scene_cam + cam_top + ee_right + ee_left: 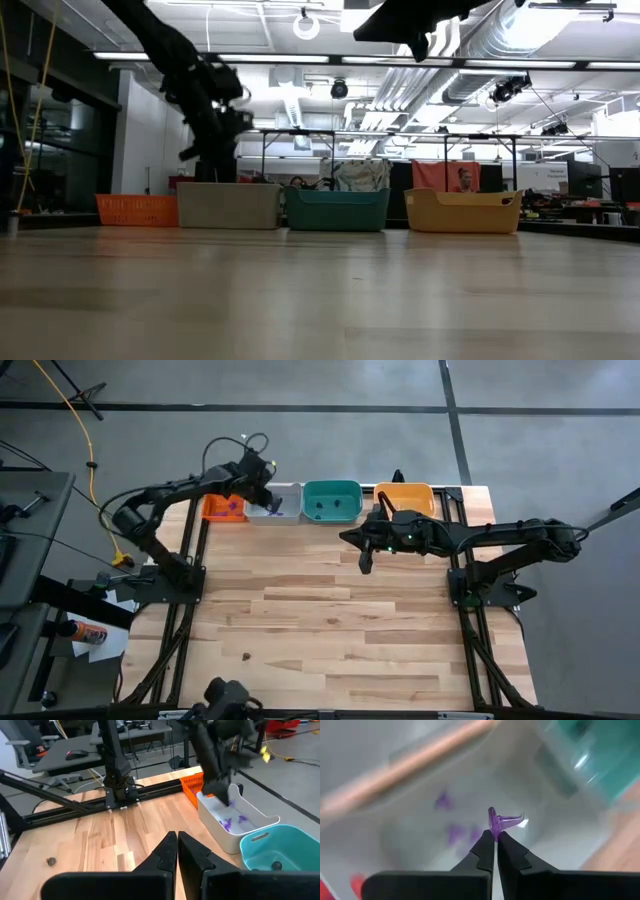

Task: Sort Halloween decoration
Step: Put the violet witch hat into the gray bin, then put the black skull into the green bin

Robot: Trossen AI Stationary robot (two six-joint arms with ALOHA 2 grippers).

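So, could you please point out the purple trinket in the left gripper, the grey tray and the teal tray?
purple trinket (496, 821), left wrist view, on its stem just above the shut fingertips.
grey tray (226, 839), right wrist view, on its near outer wall.
teal tray (346, 489), high view, on its rim.

Translucent purple trinket (501, 821) between black fingers (485, 852) — trays orange (222, 508), pale grey (285, 493), teal (332, 501), yellow-orange (406, 496) — pale striped wood table (320, 620).
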